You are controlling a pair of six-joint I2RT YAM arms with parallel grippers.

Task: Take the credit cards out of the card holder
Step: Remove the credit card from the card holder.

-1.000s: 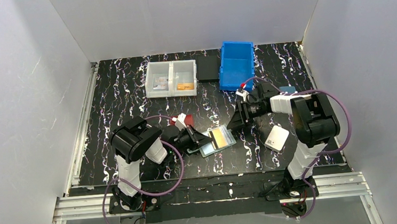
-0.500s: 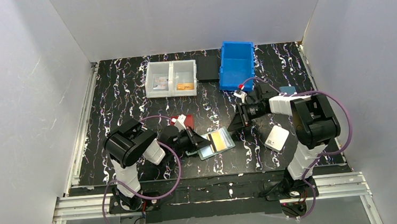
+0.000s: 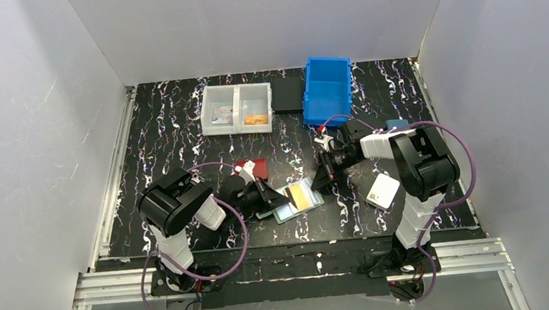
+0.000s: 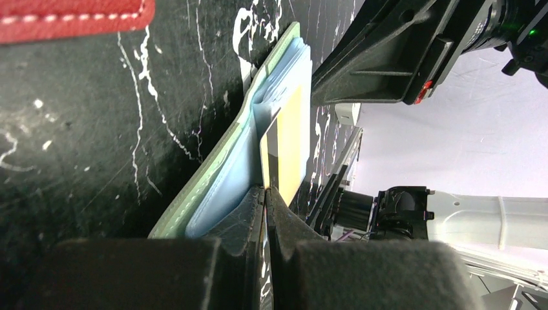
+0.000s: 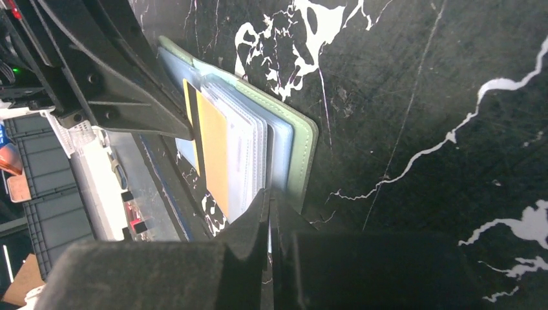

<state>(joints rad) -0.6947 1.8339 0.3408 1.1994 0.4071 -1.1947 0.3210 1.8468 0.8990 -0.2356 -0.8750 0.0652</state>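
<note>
The sage-green card holder (image 3: 285, 213) lies open on the black marbled table, its light-blue lining and clear sleeves fanned out. An orange credit card (image 3: 300, 194) with a dark stripe sticks out of the sleeves. My left gripper (image 3: 266, 198) is shut on that card's near-left edge; in the left wrist view the card (image 4: 289, 142) ends right at the fingertips (image 4: 266, 188). At the holder's right edge my right gripper (image 3: 321, 183) is shut. In the right wrist view its tips (image 5: 269, 194) pinch the holder's lining (image 5: 304, 148) beside the sleeves. Another orange card lies in the clear box at the back.
A red wallet (image 3: 252, 168) lies just behind my left gripper, and a white wallet (image 3: 382, 190) to the right of the holder. At the back stand a clear two-compartment box (image 3: 236, 108), a black pad (image 3: 287, 94) and a blue bin (image 3: 327, 90).
My right gripper has moved left and down to the holder's right edge and shut on it. The left gripper and the holder have shifted slightly toward the near left.
</note>
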